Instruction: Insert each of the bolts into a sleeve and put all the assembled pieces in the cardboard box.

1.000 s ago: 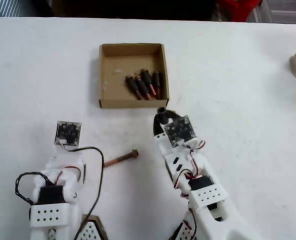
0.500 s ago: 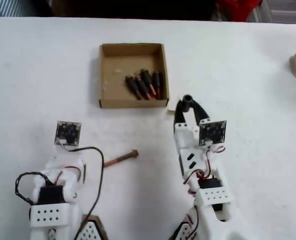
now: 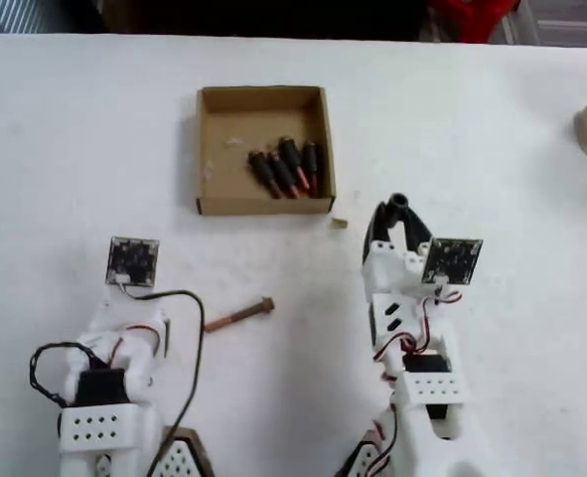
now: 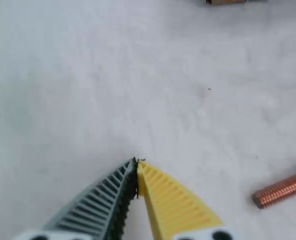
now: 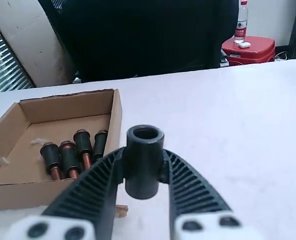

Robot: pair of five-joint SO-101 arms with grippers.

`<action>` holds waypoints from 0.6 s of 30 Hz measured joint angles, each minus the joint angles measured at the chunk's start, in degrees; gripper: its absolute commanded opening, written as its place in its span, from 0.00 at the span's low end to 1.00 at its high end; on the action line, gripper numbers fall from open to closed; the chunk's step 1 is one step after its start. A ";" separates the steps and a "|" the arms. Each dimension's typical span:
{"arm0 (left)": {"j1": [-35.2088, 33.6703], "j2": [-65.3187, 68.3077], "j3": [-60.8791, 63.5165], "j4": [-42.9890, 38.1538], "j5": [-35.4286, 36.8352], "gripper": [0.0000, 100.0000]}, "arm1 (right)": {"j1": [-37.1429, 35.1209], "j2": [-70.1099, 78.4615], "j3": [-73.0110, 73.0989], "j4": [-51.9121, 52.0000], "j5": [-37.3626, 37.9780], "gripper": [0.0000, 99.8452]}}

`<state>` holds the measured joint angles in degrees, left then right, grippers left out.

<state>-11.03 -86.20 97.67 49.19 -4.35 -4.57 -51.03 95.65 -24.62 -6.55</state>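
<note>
The right pincer (image 5: 143,167) clamps a black sleeve (image 5: 144,145) upright near the cardboard box (image 3: 212,149). The bolt (image 3: 240,314) lies toward the surface's near edge, lengthwise between both arms, head toward the sleeve, nearer the closed, empty left pincer (image 4: 136,165).

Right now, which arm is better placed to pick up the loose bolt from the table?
Left. The left gripper is shut and empty, and the bolt lies on the table close beside it. The right gripper is occupied: it holds a black sleeve.
</note>
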 measured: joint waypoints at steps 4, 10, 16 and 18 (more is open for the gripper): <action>0.88 0.00 0.00 -3.08 0.00 0.02 | 0.70 0.00 0.00 -4.40 0.00 0.01; 3.60 0.00 0.00 -6.24 0.00 0.02 | 0.53 0.00 0.00 -8.53 0.00 0.01; 7.12 0.00 0.00 -8.26 0.00 0.03 | 0.44 0.00 0.00 -9.49 -0.44 0.01; 8.44 0.00 0.00 -9.41 0.00 0.03 | 0.44 0.00 0.00 -10.81 -0.79 0.01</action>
<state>-2.59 -86.20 97.67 39.78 -4.35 -4.13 -51.03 95.65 -35.43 -7.34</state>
